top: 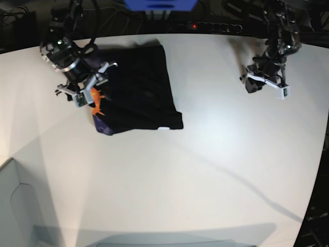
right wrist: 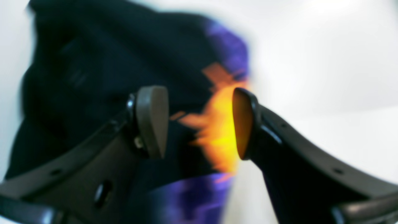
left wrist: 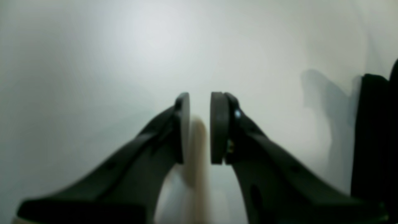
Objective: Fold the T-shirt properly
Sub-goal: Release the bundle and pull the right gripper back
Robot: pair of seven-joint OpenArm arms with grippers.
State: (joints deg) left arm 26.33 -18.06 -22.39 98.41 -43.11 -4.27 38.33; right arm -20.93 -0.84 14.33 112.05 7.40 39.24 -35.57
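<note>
Right end effector (right wrist: 199, 123) above the T-shirt's (top: 136, 90) edge, fingers spread wide with nothing between them, cloth blurred just below. Black T-shirt folded into a rough rectangle on the white surface (top: 205, 170), lying mostly to one side of the right end effector and reaching past it toward the middle of the surface. Orange-and-purple print (right wrist: 217, 130) showing directly under the gap between the right fingers, at the folded edge nearest that end effector. Small white label (top: 163, 128) at the corner of the garment farthest from the right end effector. Left end effector (left wrist: 200, 127) well apart from the T-shirt, over bare surface, fingers drawn near each other with a narrow gap, holding nothing. Dark object at the edge of the left wrist view, beside that end effector, too blurred to identify.
</note>
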